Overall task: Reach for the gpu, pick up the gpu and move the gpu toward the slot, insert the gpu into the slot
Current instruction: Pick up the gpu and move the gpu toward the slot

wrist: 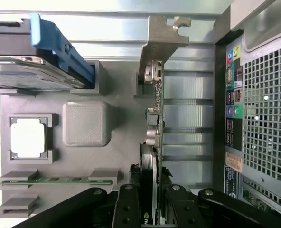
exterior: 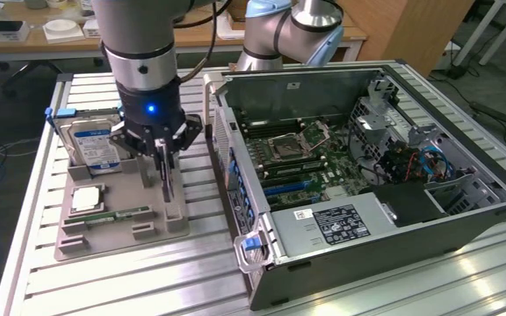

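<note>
nearest in the exterior view, the one slatted aluminium table lies bare along its near edge. on the exterior view's left sits one grey tray. in it, going back: one green memory stick lying flat, one square silver processor, then one gpu standing on edge along the tray's right side, its metal bracket at the end toward the hard drive. one gripper is down over the card, straddling its thin top edge; it is gripping the card. farthest in the tray stands one hard drive with a blue-white label. on the exterior view's right, one open computer case lies on its side, one motherboard facing up. a narrow strip of bare table separates the tray's right edge from the case's rear panel, so the card is tight on that side, with open air above the case.
</note>
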`<state>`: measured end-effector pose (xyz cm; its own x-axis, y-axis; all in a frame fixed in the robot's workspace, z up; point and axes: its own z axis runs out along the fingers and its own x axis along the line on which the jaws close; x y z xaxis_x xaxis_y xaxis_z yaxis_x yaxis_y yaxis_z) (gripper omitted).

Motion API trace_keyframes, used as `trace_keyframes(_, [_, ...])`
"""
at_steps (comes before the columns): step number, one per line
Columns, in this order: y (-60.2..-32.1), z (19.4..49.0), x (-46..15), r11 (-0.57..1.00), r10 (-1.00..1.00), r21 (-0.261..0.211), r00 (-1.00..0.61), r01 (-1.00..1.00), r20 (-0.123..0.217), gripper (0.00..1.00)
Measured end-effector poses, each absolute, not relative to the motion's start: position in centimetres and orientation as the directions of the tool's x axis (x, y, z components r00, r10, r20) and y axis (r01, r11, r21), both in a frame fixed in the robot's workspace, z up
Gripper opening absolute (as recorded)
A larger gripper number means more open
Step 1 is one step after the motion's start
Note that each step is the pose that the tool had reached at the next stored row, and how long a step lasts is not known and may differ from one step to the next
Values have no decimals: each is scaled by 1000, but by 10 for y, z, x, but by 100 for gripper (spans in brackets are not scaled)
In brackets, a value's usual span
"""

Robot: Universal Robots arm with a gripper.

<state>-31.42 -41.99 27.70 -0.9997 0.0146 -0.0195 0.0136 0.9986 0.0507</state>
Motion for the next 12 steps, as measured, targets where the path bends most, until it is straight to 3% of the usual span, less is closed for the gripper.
trace_keyframes(12, [-420, 307, -314, 999, 15, 52, -1000, 14, -19, 26])
